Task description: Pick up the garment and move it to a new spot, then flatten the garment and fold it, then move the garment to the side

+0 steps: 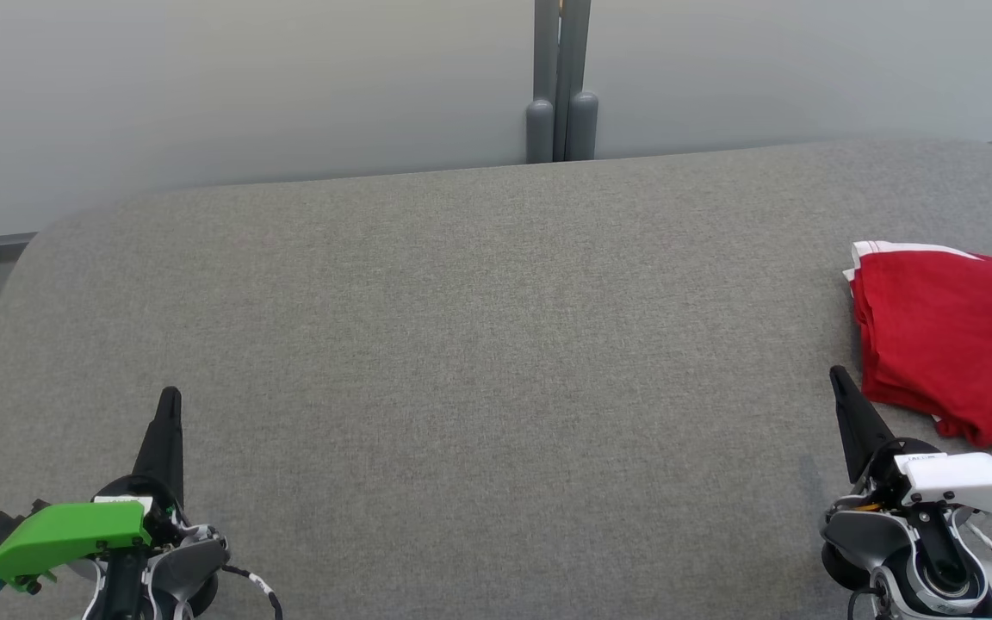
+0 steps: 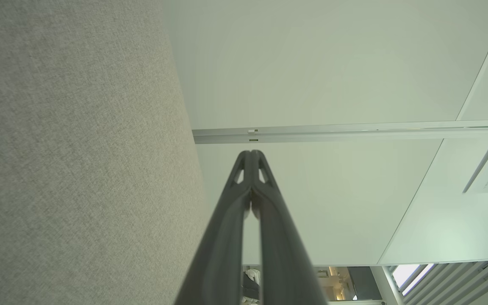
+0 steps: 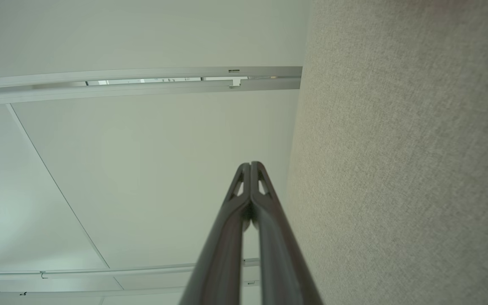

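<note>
As you look from the left, you find your left gripper point(image 1: 170, 394) over the near left corner of the grey fabric table point(image 1: 496, 344), its two dark fingers pressed together to a single point and holding nothing. Past the table's far edge, a grey post point(image 1: 561, 86) stands against the pale wall. At the near right, your right gripper point(image 1: 837, 372) is likewise closed tight, with nothing between its fingers. Just beside its tip, to the right, the red garment point(image 1: 944, 344) lies folded at the table's right side, white trim showing along its far edge.
</note>
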{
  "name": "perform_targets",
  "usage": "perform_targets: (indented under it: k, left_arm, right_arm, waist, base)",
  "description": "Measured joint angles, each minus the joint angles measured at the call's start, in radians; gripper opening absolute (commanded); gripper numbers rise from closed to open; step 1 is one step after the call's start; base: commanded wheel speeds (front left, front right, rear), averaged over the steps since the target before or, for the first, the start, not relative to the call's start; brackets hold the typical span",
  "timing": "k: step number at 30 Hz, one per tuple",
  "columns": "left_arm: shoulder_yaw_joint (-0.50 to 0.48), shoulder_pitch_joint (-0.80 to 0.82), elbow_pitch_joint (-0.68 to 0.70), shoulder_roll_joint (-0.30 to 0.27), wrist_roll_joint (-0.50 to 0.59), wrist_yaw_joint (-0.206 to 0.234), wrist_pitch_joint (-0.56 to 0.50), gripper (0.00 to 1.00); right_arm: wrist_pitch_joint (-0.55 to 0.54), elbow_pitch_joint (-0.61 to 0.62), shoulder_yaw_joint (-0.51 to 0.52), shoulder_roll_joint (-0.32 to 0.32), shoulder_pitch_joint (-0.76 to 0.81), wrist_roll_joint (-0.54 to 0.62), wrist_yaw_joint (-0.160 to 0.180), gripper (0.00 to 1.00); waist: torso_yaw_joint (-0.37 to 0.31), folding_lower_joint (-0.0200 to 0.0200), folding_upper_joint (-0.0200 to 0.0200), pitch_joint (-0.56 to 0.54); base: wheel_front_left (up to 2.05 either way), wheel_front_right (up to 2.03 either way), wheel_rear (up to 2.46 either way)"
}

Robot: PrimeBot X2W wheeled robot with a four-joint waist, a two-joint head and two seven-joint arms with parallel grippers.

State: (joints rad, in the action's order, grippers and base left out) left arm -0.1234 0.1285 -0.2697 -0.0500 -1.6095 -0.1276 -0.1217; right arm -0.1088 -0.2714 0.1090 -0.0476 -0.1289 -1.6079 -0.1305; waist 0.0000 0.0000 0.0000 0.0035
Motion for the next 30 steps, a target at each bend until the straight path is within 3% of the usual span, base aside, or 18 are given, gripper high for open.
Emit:
perform_targets:
  k: [30]
  left_arm:
    - [0.0,0.0,0.0,0.0,0.0,0.0,0.0,0.0]
  right_arm:
    - [0.0,0.0,0.0,0.0,0.0,0.0,0.0,0.0]
  waist:
    - [0.0,0.0,0.0,0.0]
  base:
    - [0.0,0.0,0.0]
